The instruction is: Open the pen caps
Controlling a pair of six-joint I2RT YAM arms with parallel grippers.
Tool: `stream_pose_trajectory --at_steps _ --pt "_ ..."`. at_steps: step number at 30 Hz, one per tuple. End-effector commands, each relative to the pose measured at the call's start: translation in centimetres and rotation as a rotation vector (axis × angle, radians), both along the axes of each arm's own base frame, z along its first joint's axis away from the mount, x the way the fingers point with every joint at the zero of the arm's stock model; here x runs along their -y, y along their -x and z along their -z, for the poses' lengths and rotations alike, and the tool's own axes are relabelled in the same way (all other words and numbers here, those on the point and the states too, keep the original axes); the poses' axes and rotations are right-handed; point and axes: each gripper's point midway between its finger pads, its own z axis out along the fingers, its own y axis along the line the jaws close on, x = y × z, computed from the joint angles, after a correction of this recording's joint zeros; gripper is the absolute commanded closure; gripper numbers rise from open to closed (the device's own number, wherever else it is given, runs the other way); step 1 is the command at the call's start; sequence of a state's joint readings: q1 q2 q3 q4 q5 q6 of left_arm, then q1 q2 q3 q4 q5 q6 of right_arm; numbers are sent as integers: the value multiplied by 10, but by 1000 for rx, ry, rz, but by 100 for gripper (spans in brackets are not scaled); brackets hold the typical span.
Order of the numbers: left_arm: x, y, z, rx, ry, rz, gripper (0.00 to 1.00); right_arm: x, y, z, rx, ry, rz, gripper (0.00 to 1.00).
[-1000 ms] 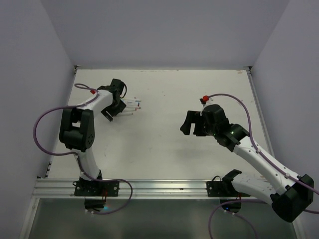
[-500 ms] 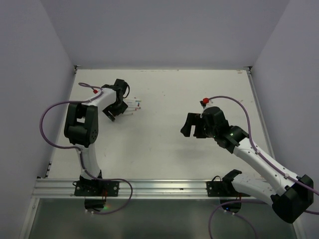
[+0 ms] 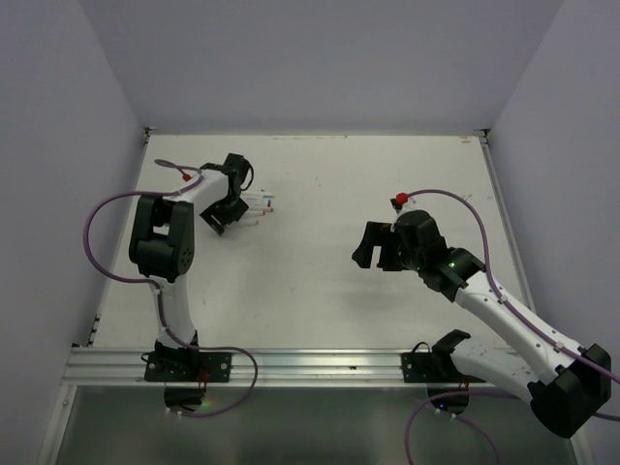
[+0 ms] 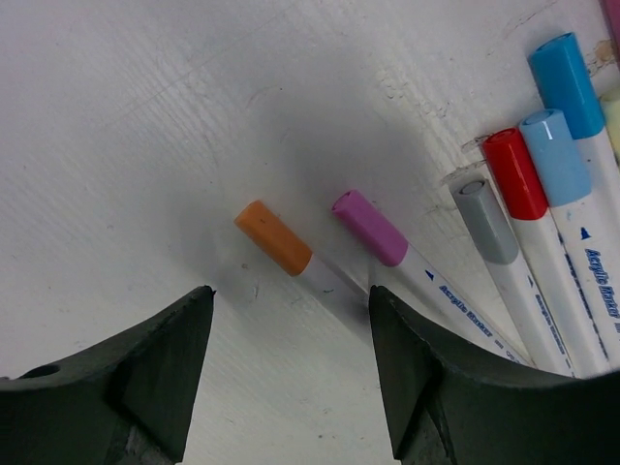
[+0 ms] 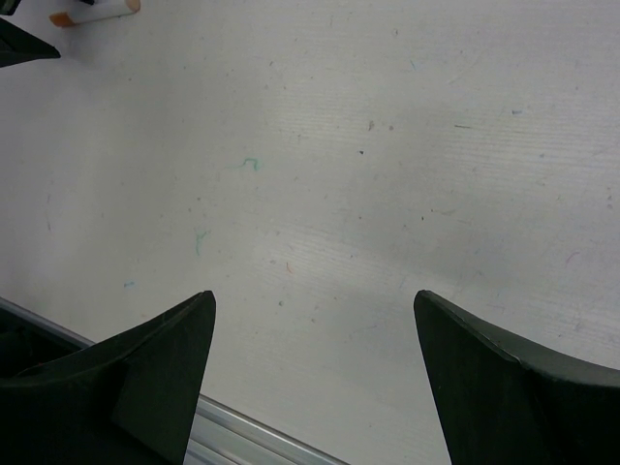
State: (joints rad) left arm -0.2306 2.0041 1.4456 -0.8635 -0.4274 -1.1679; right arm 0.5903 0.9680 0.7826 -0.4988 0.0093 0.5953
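left gripper [image 4: 291,295]: jaws apart, we have crept closer over the pens [image 3: 258,205] far-left on the table [image 3: 320,320], orange cap [image 4: 274,238] just ahead | right gripper [image 3: 374,248]: spread, empty, unmoved | nothing uncapped yet, grasp looks imminent

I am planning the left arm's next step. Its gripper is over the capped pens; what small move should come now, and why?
Probably lower the left gripper and close it on the orange-capped pen. The jaws stand open, that pen lies in line with their gap, cap on, and apart from the pink-capped pen beside it.
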Motion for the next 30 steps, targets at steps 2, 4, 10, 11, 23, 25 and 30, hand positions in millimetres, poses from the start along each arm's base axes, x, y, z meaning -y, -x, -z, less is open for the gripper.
stream_pose_trajectory --at_steps 2,4,10,11,23,25,30 --pt "-8 2 2 -15 -60 -26 33 -3 -5 -11 40 -35 15 12" --pt "-7 5 4 -25 -72 -19 38 -3 -5 -11 40 -34 17 12" --pt "-3 21 11 -40 -89 -1 59 0 -4 -9 40 -32 25 12" --pt "-3 22 9 -31 -87 -3 63 0 -4 -9 40 -30 28 12" --pt "8 86 11 -9 -36 141 100 -8 1 11 -5 -32 -20 13" --pt "38 77 -14 133 13 249 100 -22 3 12 -14 -86 -75 14" --pt "165 84 -62 525 434 787 100 -61 8 17 -27 -209 -203 16"
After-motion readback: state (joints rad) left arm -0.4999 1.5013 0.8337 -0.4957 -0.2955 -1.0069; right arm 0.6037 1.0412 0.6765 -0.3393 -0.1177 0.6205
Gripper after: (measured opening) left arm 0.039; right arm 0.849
